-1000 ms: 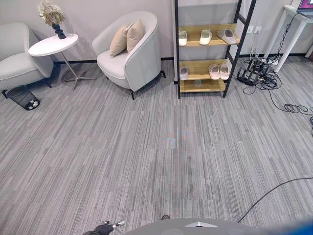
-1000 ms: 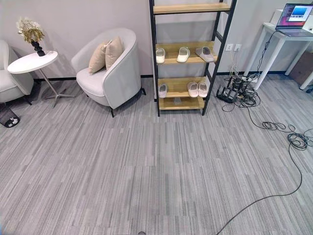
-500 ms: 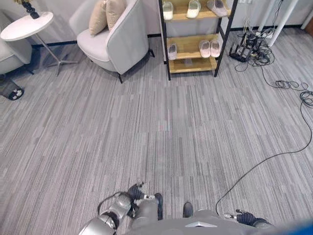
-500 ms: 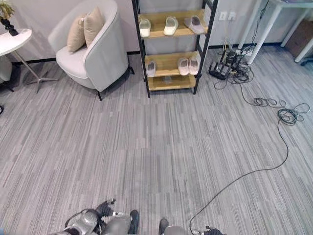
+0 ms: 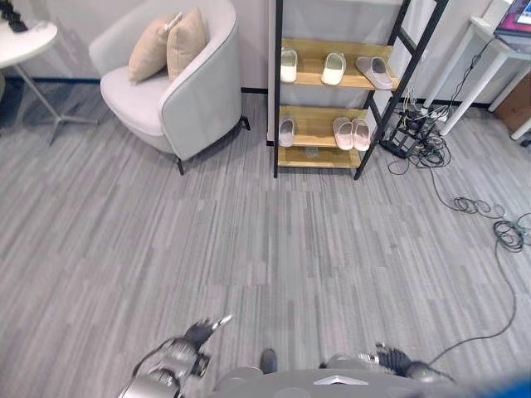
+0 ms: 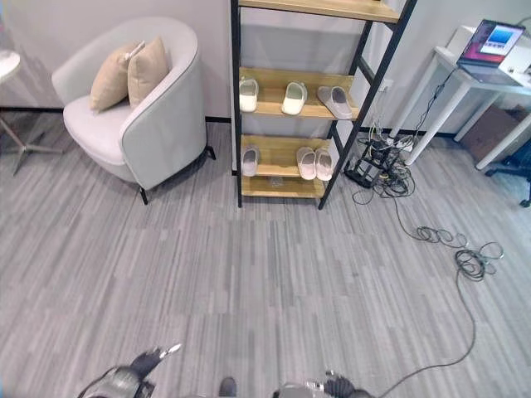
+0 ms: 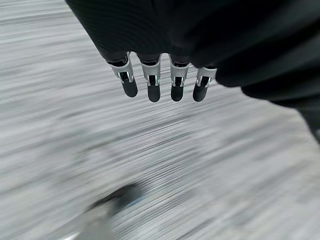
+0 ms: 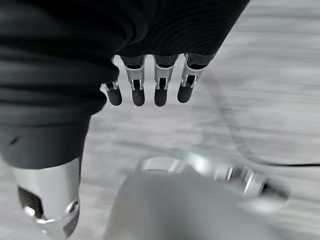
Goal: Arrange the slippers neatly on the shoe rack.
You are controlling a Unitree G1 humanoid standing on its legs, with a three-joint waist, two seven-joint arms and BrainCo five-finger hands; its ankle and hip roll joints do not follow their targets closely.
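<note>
rack: I'm seeing the shoe rack (image 5: 340, 91) standing at 12 to 1 o'clock against the far wall, black frame, wooden shelves
upper shelf: a white slipper (image 5: 288, 65) is sitting at the rack's 9 o'clock end, another white slipper (image 5: 333, 69) near the middle, a grey slipper (image 5: 375, 72) lying angled toward the 3 o'clock end
lower shelf: one pale slipper (image 5: 285, 131) is sitting alone at the 9 o'clock end; a pink pair (image 5: 352, 133) is sitting side by side, touching, toward 3 o'clock
left hand: I'm reading the left hand (image 5: 197, 334) hanging low at 7 o'clock over the carpet (image 5: 249, 240); in its wrist view the fingers (image 7: 152, 85) are hanging relaxed, side by side, slightly apart, holding nothing
right hand: the right hand (image 5: 390, 358) is hanging at 5 o'clock; in its wrist view the fingers (image 8: 136, 89) are hanging loose in a row, clamped on nothing
distance: both hands are sitting well apart from the rack, a wide stretch of carpet between
armchair: a white armchair (image 5: 170, 83) with two beige cushions (image 5: 170, 43) is standing at 10 to 11 o'clock, just beside the rack
table: a white desk (image 6: 489, 79) with a laptop (image 6: 491, 41) is showing at 2 o'clock; a round side table (image 5: 25, 41) at 10 o'clock
cables: I'm seeing a tangle of cables (image 5: 423, 137) lying at the rack's 3 o'clock foot
</note>
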